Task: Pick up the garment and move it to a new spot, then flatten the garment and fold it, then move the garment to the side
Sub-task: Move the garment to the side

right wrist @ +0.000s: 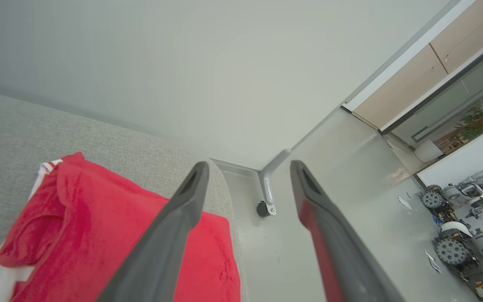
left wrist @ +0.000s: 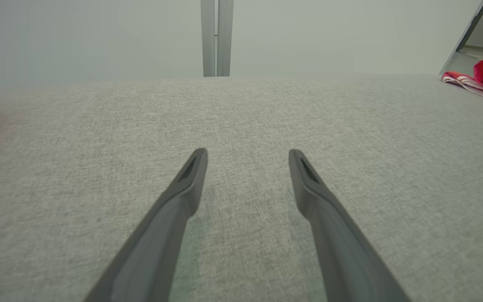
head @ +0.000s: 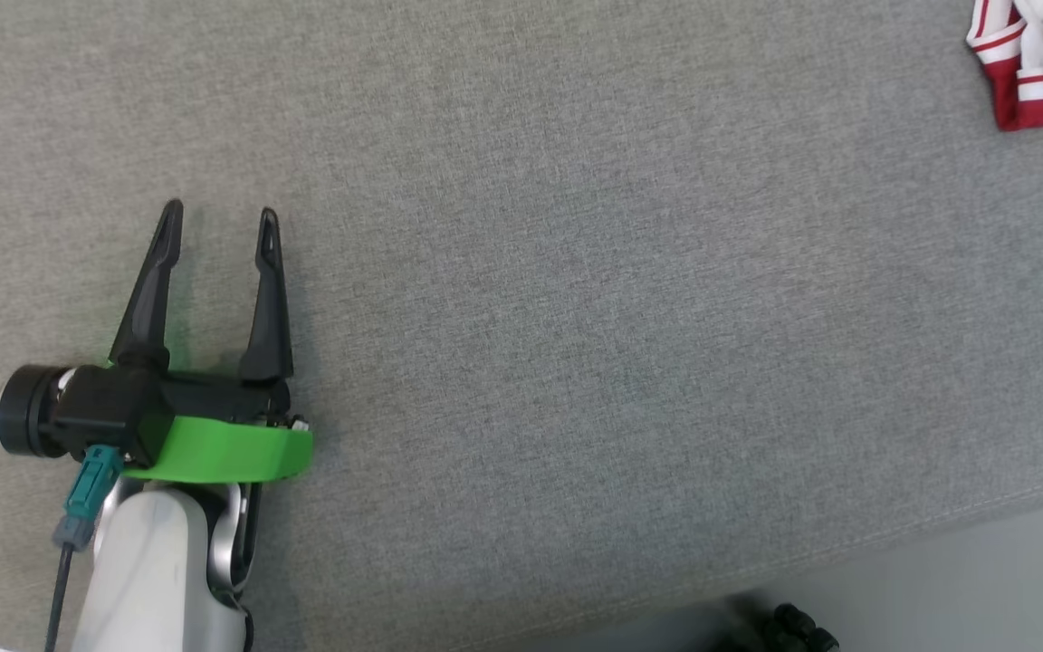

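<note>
Red garment (right wrist: 94, 222) lies at the grey surface's (head: 576, 317) far right edge; left hand (head: 220, 211) and right hand (right wrist: 247, 165) both spread apart, empty

garment (head: 1039, 71) | red, with white stripes and trim | folded over itself, a little rumpled, lying low and loose | far right corner of the grey worktop (head: 576, 317), its red side reaching the right edge
</note>
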Tool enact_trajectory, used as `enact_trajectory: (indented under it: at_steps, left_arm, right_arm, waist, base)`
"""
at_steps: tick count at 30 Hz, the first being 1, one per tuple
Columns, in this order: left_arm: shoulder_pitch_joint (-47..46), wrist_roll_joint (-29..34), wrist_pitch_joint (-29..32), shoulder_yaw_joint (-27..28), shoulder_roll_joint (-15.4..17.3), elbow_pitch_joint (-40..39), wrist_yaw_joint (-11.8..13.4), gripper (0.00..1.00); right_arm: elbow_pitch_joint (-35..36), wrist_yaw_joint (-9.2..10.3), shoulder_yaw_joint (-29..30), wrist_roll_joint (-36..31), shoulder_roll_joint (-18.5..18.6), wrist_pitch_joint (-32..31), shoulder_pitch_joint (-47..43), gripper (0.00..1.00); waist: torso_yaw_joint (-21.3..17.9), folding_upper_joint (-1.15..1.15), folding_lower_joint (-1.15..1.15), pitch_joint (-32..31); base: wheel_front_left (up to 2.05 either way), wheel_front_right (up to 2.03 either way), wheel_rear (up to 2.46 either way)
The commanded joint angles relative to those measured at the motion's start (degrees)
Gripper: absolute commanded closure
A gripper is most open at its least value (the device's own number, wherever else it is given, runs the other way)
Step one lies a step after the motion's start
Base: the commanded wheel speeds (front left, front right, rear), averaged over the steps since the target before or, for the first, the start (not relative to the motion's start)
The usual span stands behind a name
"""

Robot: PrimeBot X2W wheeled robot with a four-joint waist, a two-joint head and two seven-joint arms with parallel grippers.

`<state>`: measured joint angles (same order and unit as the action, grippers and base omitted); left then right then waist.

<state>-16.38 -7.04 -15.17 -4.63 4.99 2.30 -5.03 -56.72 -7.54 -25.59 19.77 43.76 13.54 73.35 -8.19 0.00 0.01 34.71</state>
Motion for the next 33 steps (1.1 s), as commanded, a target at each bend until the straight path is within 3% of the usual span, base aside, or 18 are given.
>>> enact_trajectory:
  at_steps: [1,5,14,33]
  left_arm:
    - [1.2,-0.6,0.1,0.5,0.0,0.5,0.3,0.0]
    - [3.1,-1.5,0.0,1.3,-0.6,1.8,0.5,0.0]
    - [9.4,-2.9,0.0,4.5,-1.4,3.0,1.2,0.0]
    - [14.1,-3.6,0.0,6.8,-2.0,5.0,0.8,0.0]
  right_arm:
    - [0.2,0.1,0.2,0.1,-0.7,0.7,-0.3,0.0]
    - [2.5,0.1,1.1,0.9,-2.7,1.6,-3.6,0.0]
    - [17.9,0.1,8.2,1.1,-9.0,1.7,-18.5,0.0]
    - [41.2,0.09,22.1,-4.2,-28.2,1.7,-55.8,0.0]
  waist:
    - [0.7,0.0,-0.01,-3.4]
    - [1.6,0.0,-0.01,-8.3]
    - [3.4,0.0,-0.01,-17.9]
    - [7.2,0.0,-0.01,-26.3]
  base:
    - [0.0,0.0,0.0]
    - [0.0,0.0,0.0]
    - [0.0,0.0,0.0]
    - [0.0,0.0,0.0]
